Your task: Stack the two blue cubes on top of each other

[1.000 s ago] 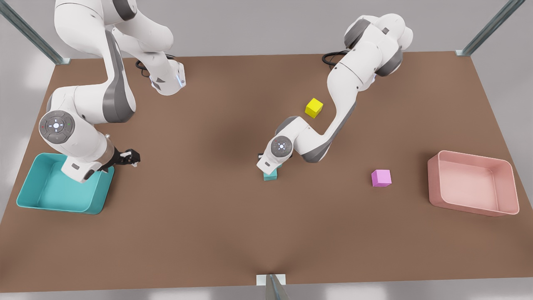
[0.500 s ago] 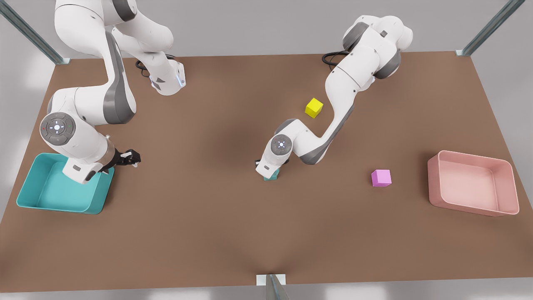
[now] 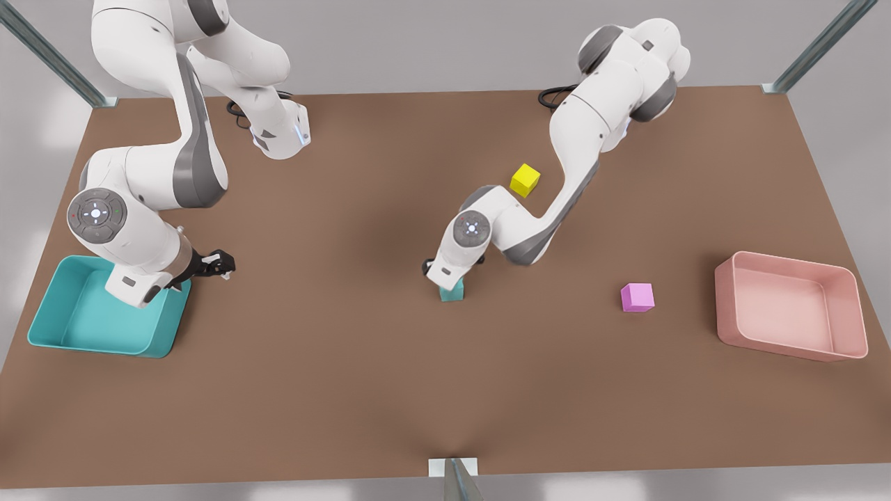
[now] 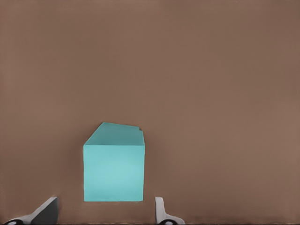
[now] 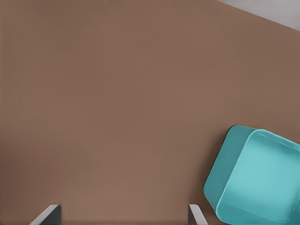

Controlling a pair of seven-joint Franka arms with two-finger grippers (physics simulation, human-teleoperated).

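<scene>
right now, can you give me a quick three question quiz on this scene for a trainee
1. True or false: the pink cube lies inside the pink tray.
2. The right gripper, fingers open, is beside which thing? A teal tray; B yellow cube; C pink tray.
3. Fill in: the left gripper, fingers open, is over a ___ cube.

Key
1. False: the pink cube sits on the table, apart from the pink tray.
2. A.
3. Teal: the teal cube.

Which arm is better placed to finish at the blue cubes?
Left. Its open gripper hangs right over the cubes at mid-table. The right gripper waits open, off by the teal tray.
</scene>
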